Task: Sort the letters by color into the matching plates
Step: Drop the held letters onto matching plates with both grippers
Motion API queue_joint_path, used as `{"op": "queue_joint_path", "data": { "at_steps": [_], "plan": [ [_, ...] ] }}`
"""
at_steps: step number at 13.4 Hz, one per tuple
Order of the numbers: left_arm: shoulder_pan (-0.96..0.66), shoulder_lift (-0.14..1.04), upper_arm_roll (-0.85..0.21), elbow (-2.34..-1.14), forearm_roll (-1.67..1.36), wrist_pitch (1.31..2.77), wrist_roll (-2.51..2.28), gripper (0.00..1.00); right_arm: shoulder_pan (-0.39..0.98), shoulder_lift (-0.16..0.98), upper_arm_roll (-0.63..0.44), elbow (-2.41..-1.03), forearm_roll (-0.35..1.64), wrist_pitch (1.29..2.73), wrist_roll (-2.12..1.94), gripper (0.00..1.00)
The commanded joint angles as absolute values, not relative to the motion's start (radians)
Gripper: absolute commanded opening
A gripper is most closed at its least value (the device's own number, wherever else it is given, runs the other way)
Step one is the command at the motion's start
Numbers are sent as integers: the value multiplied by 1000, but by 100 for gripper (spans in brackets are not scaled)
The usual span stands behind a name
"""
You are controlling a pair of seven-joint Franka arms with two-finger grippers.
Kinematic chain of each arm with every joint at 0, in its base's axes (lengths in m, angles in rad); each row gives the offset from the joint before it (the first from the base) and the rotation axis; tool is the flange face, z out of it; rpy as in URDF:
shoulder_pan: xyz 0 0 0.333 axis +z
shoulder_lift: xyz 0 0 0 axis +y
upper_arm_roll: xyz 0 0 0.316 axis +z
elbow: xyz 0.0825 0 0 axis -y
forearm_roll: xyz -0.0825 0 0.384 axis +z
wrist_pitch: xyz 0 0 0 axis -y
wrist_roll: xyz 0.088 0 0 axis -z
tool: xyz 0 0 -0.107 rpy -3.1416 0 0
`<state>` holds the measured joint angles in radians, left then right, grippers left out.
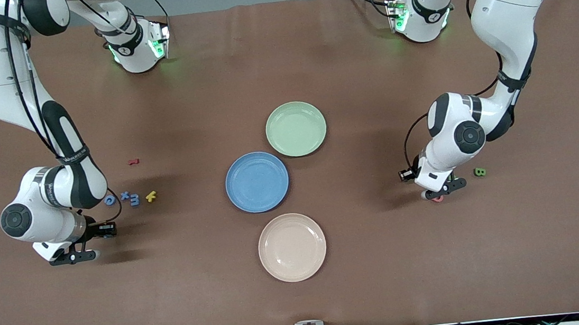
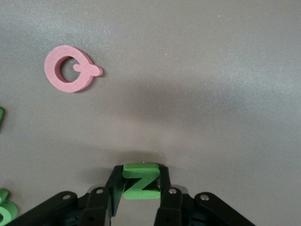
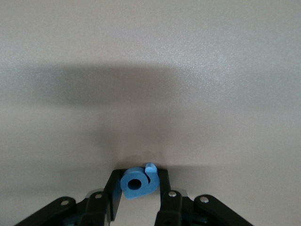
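The left tool was closed on a green letter Z, which sat pinched between its two fingers. The tool was low over the brown tabletop at the left arm's end, near the pink letter Q. In the front view that tool had the pink letter peeking out just under it, and a green letter B lay on the tabletop close beside it. Bits of two more green letters showed at the edge of the left wrist view.

The right tool was closed on a blue letter, a round one with a hole and a small tail. It was held between the two fingers over bare tabletop. In the front view that tool was at the right arm's end of the tabletop.

Close to the right arm lay a small row of letters: a blue round letter, a blue letter X, a blue letter E and a yellow letter K. A red letter lay farther from the front camera than that row.

In the middle of the tabletop were three plates. The pale green plate was farthest from the front camera. The blue plate was just beside it and nearer. The cream plate was nearest. All three plates had nothing in them.
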<state>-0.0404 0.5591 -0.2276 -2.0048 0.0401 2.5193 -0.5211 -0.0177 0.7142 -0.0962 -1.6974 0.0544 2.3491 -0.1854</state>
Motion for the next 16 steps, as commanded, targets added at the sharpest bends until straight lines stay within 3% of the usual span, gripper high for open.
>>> {"op": "queue_joint_path", "data": {
  "at_steps": [1, 6, 11, 16],
  "plan": [
    [-57, 574, -227, -1990, 61, 2528, -560, 19, -25, 721, -84, -1689, 60, 2347, -201, 16],
    [-152, 477, -227, -1990, 61, 2406, -693, 10, 23, 588, -83, -1689, 60, 2137, -181, 15],
    [-302, 423, -241, -1988, 61, 2336, -938, 8, 152, 493, -83, -1689, 60, 1971, 78, 15],
    [-411, 423, -251, -1974, 61, 2338, -1130, 5, 307, 485, -81, -1689, 158, 1937, 325, 15]
  ]
}}
